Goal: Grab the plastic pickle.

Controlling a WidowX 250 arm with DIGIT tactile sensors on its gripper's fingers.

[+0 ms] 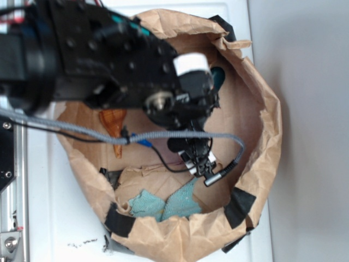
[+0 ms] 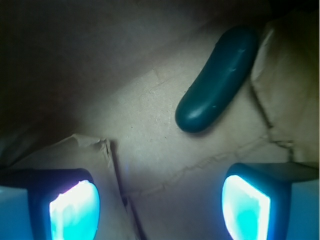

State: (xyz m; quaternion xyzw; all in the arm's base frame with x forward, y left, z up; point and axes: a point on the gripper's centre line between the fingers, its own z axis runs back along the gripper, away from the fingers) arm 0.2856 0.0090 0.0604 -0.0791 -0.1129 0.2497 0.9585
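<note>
The plastic pickle (image 2: 217,80) is a glossy dark green oblong lying slanted on the brown paper floor, at the upper right of the wrist view. My gripper (image 2: 160,210) is open, its two glowing pads (image 2: 75,210) far apart with only bare paper between them. The pickle lies ahead of the pads and to the right, apart from both. In the exterior view only a dark teal end of the pickle (image 1: 218,77) shows past the black gripper (image 1: 203,106), whose fingers are hard to make out there.
A crumpled brown paper wall (image 1: 267,117) rings the workspace, held with black tape (image 1: 239,206). An orange seashell (image 1: 113,123) lies at the left, and a teal mesh cloth (image 1: 163,204) at the near side. A grey cable (image 1: 180,135) crosses the middle.
</note>
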